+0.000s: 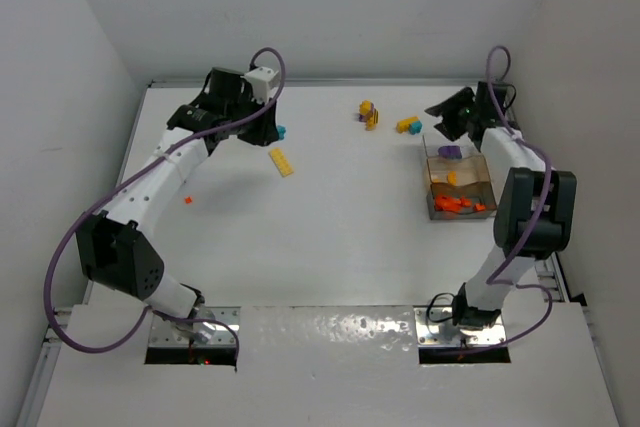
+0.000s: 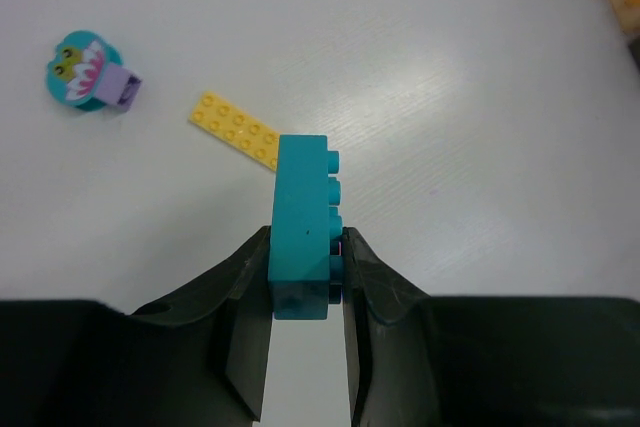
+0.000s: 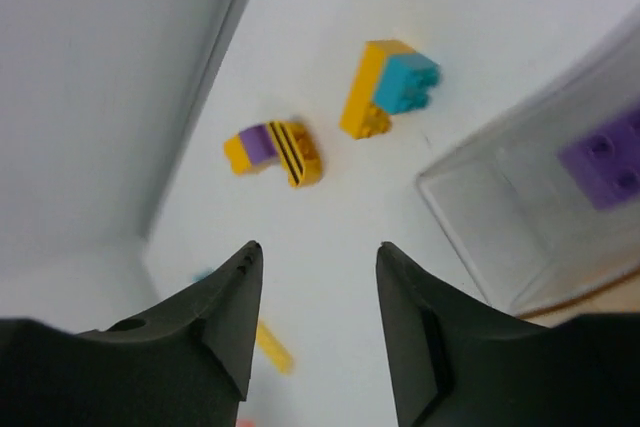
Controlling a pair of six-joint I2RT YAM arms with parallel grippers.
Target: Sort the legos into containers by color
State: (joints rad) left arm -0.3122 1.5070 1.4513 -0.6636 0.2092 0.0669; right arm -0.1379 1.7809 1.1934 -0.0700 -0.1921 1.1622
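Clamped left gripper [image 2: 305,282] on teal brick [image 2: 300,212] across its narrow sides, long axis running straight out past the tips. Hung it over the far-left part of the table [image 1: 350,237], just beyond a yellow plate [image 2: 238,129]. Held right gripper [image 3: 318,282] with jaws apart on nothing, beside the container [image 1: 430,185] and near a yellow-teal clump [image 3: 385,87]. Found the container well off to the brick's right, far nearer the right arm; judged a long crossing ahead.

1 box [image 1: 429,187] — 3 lego clumps [image 1: 368,114] [image 1: 408,125]
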